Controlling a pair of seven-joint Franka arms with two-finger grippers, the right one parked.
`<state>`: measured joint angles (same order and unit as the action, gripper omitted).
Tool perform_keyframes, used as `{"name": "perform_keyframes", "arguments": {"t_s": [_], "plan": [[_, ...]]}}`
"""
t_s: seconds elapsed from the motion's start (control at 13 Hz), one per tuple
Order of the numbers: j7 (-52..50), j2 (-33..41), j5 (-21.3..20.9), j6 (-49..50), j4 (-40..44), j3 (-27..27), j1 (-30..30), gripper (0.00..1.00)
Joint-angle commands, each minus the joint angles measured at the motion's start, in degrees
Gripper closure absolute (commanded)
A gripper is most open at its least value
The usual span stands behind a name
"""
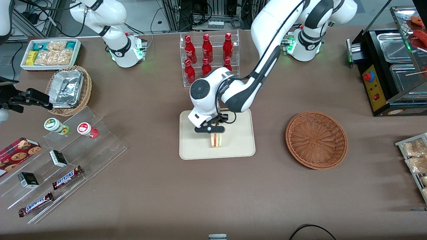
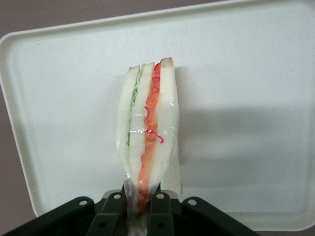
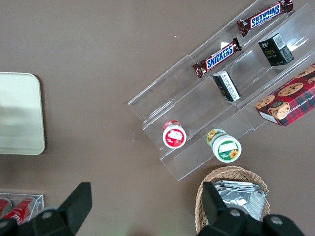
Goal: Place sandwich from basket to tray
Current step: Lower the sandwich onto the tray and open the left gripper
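- Sandwich (image 2: 147, 132): pale white bread wedge in clear wrap, cut edge showing a green layer beside a red and orange layer, running in stripes along its length.
- Standing on edge over the tray (image 1: 240, 146), one narrow end pinched in the gripper (image 1: 215, 130), other end pointing away from the fingers (image 2: 160, 214) toward the tray surface; long axis in line with the gripper's reach.
- Black fingers closed tight against both bread faces, wrap bunched between them.
- Cannot tell whether the sandwich's free end touches the tray or hangs just above it.
- Tray: cream-beige rectangle, rounded corners, low rim, near the table's middle; one tray, one sandwich.
- Basket (image 1: 316, 139): one round reddish-brown wicker bowl, beside the tray toward the working arm's end of the table, well apart from it, nothing inside.
- Clear rack of red bottles (image 1: 208, 55), farther from the front camera than the tray; six bottles counted, three in each of two rows.
- Toward the parked arm's end: tan wicker basket with foil trays (image 1: 68, 88), white bin of snack packets (image 1: 50, 53), clear stepped display (image 1: 63, 166).
- On the display: two Snickers bars (image 1: 66, 177), two small dark boxes (image 1: 58, 158), two round lidded cups (image 1: 87, 129), one red cookie box (image 1: 18, 151).
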<state>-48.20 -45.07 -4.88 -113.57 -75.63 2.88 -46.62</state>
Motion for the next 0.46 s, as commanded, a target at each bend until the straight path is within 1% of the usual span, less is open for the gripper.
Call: {"name": "perform_keyframes", "arguments": {"t_s": [0.0,0.15,0.23,0.31,0.38], "plan": [[-1.45,-1.33,-0.57,0.19,1.54,-0.86,-1.19,1.00],[-3.29,-1.95,-0.65,-0.07,1.54,-0.86,-1.72,1.00],[-3.30,-2.30,-0.66,-0.33,1.45,-0.86,-1.81,0.98],[-3.30,-2.39,-0.66,-0.42,1.54,-0.86,-1.81,0.64],[-3.30,-2.48,-0.66,-0.42,1.54,-0.86,-1.89,0.43]]}}
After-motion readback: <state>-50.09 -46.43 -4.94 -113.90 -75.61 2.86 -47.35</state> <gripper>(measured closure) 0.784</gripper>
